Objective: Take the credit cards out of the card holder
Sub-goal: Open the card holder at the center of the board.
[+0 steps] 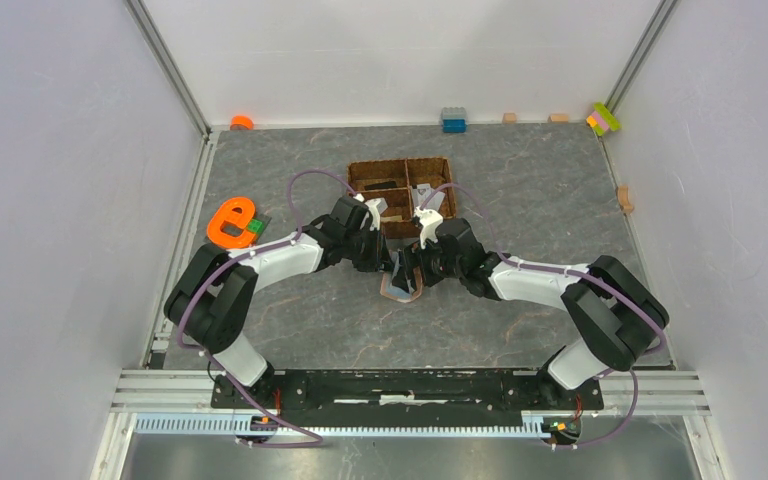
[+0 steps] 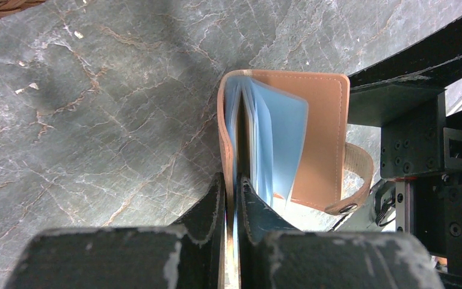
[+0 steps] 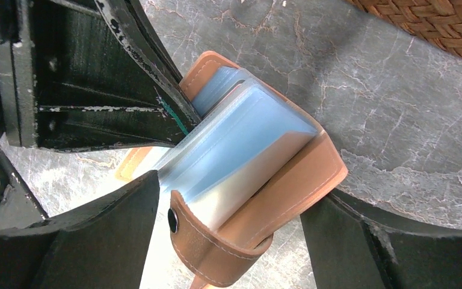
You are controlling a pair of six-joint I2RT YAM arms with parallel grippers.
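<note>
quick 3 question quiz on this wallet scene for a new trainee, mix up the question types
1. True or false: the left gripper is shut on the card holder.
2. Pick one. The right gripper is:
A. open, with a finger on either side of the card holder
B. shut on a credit card
C. shut on nothing, well away from the card holder
3. Fill the gap: in the top view, the woven basket lies ___ the arm bases than the card holder does.

Key: 1 true; 2 A; 3 farther from
</note>
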